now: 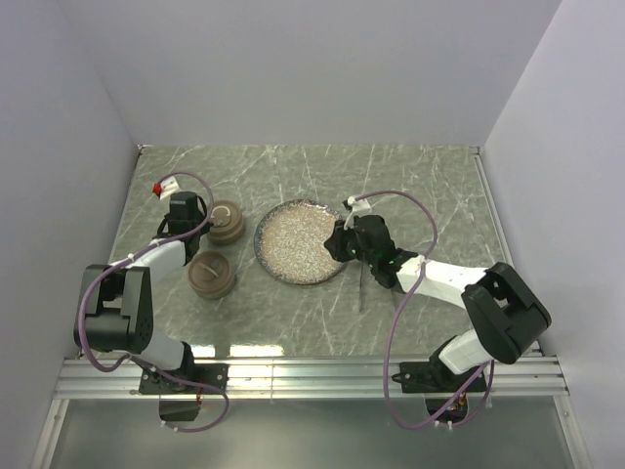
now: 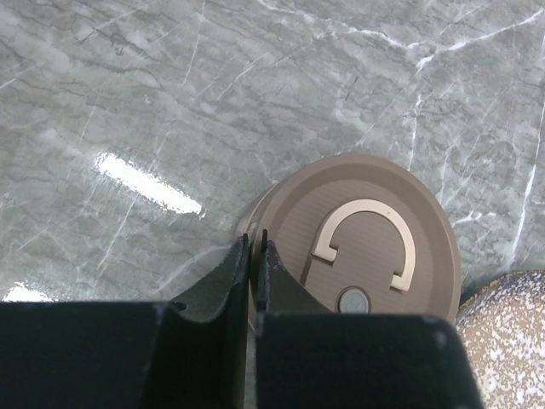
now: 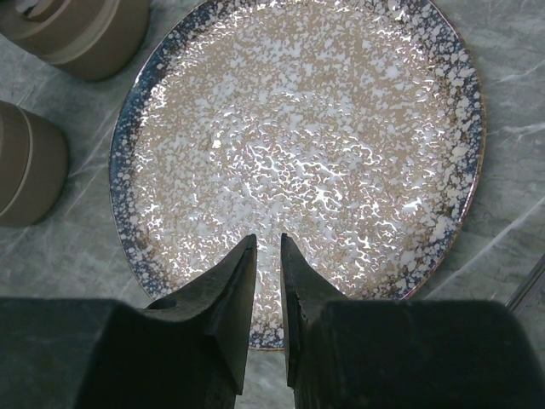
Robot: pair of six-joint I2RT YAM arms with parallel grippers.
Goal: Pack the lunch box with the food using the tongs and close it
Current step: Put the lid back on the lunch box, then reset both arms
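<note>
Steel-grey tongs (image 1: 360, 293) lie flat on the counter (image 1: 293, 322), just on the near side of the right hand (image 3: 268, 243): probably light, stiff and slick, best pinched mid-length across both arms. That hand hovers over the speckled plate (image 3: 341, 128), jaws a slit apart, empty. Further left, the left hand (image 2: 253, 243), closed on nothing, sits at the lunch box (image 2: 426, 221) lid's edge

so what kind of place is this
Probably a robot lab test cell: plain white walls box in a marble-look tabletop, with the left arm and right arm bolted to a metal rail.
</note>
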